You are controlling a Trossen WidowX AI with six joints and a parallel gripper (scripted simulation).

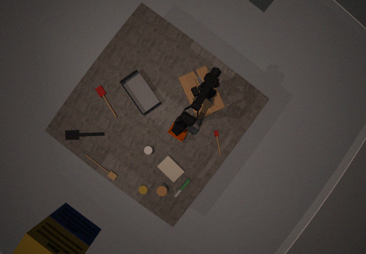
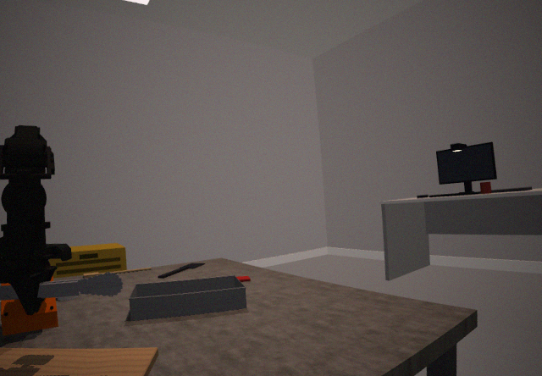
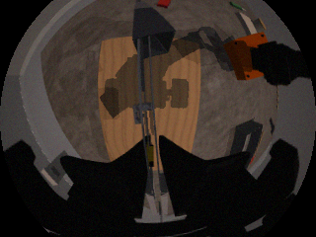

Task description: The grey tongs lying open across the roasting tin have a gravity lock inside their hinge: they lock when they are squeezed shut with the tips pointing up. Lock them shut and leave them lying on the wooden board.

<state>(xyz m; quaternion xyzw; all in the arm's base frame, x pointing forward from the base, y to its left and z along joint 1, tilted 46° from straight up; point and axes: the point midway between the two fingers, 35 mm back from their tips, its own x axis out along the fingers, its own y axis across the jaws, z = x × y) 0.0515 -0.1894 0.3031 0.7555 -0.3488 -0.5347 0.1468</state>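
The grey tongs are held near level above the wooden board, touching neither it nor the tin. Their arms lie close together, almost parallel. A scalloped end points right in the exterior view. Whether the hinge is locked cannot be seen. My gripper points down and is shut on the tongs; in the top view the arm hides it. The roasting tin stands apart from the board, with no tongs in it.
The orange arm base stands near the board. A white block, a white round piece, a red-headed spatula, a smaller red-headed tool and a black turner lie on the table.
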